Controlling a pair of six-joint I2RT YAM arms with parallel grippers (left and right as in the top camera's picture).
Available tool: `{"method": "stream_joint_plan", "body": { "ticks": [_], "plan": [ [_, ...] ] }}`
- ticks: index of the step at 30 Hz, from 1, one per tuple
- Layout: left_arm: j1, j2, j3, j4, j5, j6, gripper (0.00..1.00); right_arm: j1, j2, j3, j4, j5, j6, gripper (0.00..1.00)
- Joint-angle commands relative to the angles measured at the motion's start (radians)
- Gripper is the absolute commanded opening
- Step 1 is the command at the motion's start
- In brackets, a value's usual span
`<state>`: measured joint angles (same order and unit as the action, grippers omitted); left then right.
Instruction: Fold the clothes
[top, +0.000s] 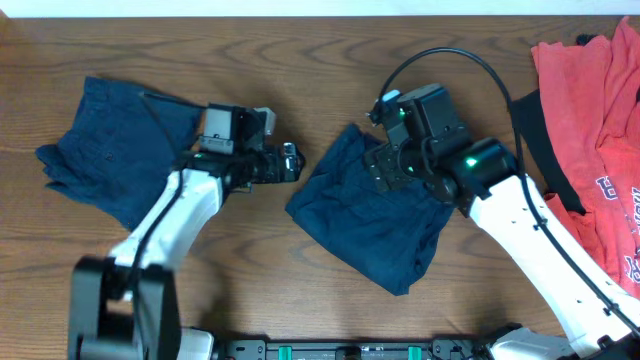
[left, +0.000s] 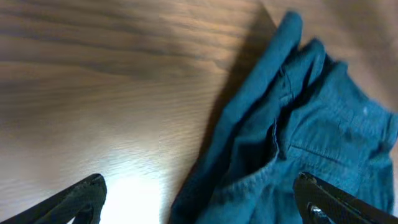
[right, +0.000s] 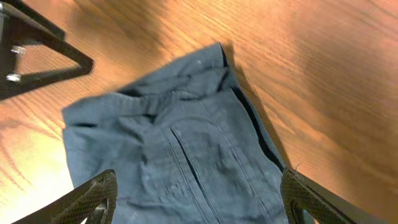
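Crumpled navy blue shorts (top: 370, 215) lie on the table's middle. My left gripper (top: 290, 162) is open at their left edge; its wrist view shows the shorts (left: 298, 143) between the spread fingers (left: 202, 199). My right gripper (top: 385, 170) is open high above their upper part; its wrist view shows the fabric with a seam (right: 186, 155) between its fingers (right: 199, 199). A second pair of navy shorts (top: 110, 140) lies folded at the left. Coral-red printed T-shirts (top: 600, 110) lie at the right with a black garment (top: 540, 150) beside them.
The wooden table (top: 260, 280) spreads around the garments. My left arm lies across the lower right part of the left shorts. The left gripper's finger (right: 37, 50) shows at the top left of the right wrist view.
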<state>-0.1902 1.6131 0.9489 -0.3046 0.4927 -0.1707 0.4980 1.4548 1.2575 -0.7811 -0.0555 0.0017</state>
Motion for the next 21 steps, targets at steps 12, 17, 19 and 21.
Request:
{"method": "stream_joint_plan", "body": {
  "ticks": [12, 17, 19, 21],
  "plan": [
    [-0.201, 0.29, 0.011, 0.123, 0.143, 0.129, 0.9, -0.007, -0.001, 0.002, -0.072, 0.022, 0.046, 0.84],
    [-0.212, 0.282, 0.012, 0.123, 0.143, 0.128, 0.06, -0.007, -0.002, 0.002, -0.099, 0.028, 0.046, 0.84],
    [-0.195, 0.262, 0.015, 0.121, 0.137, 0.128, 0.06, -0.007, -0.002, 0.002, -0.105, 0.035, 0.046, 0.84],
    [-0.169, 0.226, 0.026, 0.097, 0.065, 0.108, 0.06, -0.007, -0.002, 0.002, -0.109, 0.048, 0.055, 0.86]
  ]
}}
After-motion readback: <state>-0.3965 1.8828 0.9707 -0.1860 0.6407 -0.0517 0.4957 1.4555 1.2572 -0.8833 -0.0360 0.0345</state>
